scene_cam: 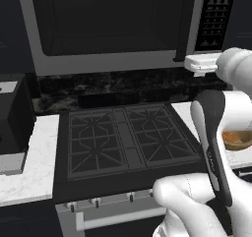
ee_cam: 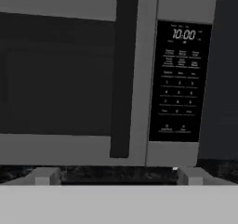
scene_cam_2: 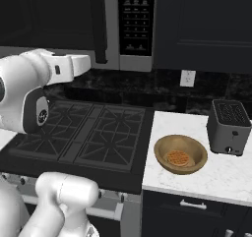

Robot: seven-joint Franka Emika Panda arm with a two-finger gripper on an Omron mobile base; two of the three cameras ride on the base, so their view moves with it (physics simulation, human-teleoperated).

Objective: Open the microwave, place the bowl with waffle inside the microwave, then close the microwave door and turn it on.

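The microwave (scene_cam: 113,59) hangs over the stove, and its door (ee_cam: 60,79) is closed. A slim dark handle (ee_cam: 123,74) runs down the door's right edge, beside the black button panel (ee_cam: 180,79). My gripper (ee_cam: 118,176) is open, with nothing between its fingertips (ee_cam: 44,175). It faces the microwave's lower front, just below the handle. In the base views the white hand (scene_cam: 201,64) (scene_cam_2: 78,64) hovers near the handle's lower end (scene_cam_2: 100,54). The brown bowl (scene_cam_2: 180,154) holds a waffle (scene_cam_2: 177,158) and rests on the white counter to the right of the stove. The arm partly hides the bowl (scene_cam: 237,140) in the left base view.
A black gas stove (scene_cam: 123,137) lies below the microwave. A grey toaster (scene_cam_2: 229,127) stands just right of the bowl. A black boxy appliance (scene_cam: 12,113) sits on the left counter (scene_cam: 34,172). There is a wall outlet (scene_cam_2: 187,77) behind the right counter (scene_cam_2: 221,179).
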